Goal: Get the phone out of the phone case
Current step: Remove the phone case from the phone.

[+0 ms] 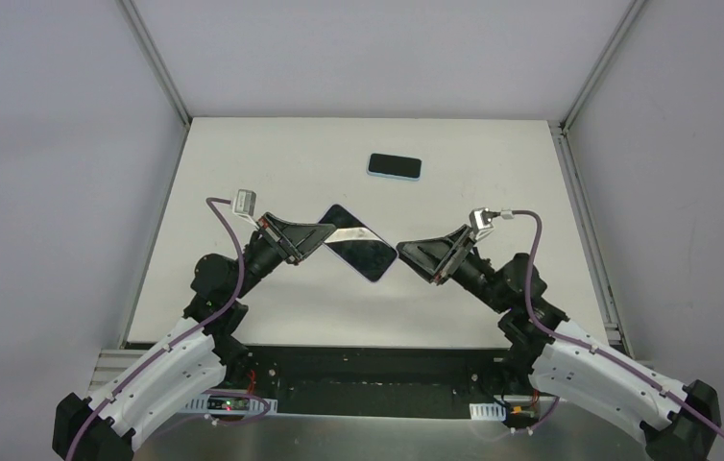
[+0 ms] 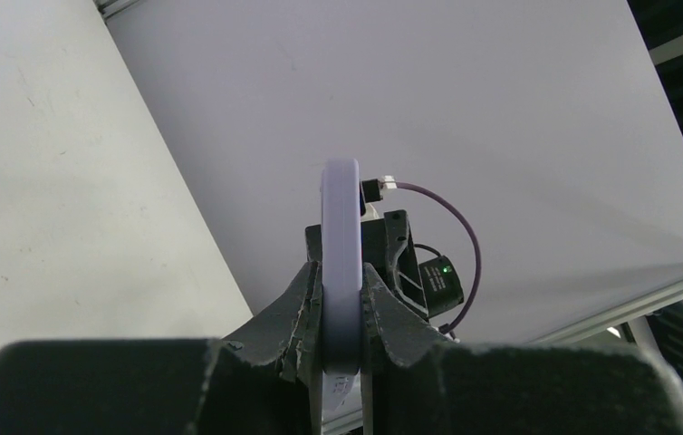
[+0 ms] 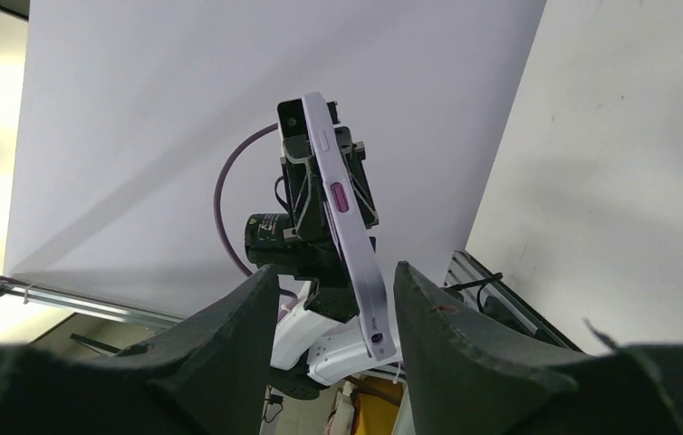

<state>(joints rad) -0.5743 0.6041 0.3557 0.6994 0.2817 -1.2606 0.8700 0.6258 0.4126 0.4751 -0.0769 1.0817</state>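
Setting: pale grey walls on three sides, aluminium rails at the corners, and a white desk between them.

Item 1, phone. We record a dark, glossy screen facing the overhead camera. It is held up off the desk near its middle and lies diagonally between the two arms.

Item 2, phone case. Lavender, fitted on the phone. We see its rounded edge end-on in the left wrist view. The right wrist view shows its long side, which carries a purple button.

Item 3, left claw. Clamped on the end of the phone case nearest the left arm. Both pads press flat against the two broad faces, and we find no gap on either side.

Item 4, right claw. Parted, gripping nothing. Its fingers straddle the opposite end of the case. We note a clear gap between the case and the finger on the left of the wrist view. The other finger sits just beside the case's lower corner, and we cannot tell whether it touches.

Item 5, second phone. Dark face, pale blue rim. It lies flat on the desk toward the far edge, well apart from both claws.

Item 6, purple cables. One runs along each arm.
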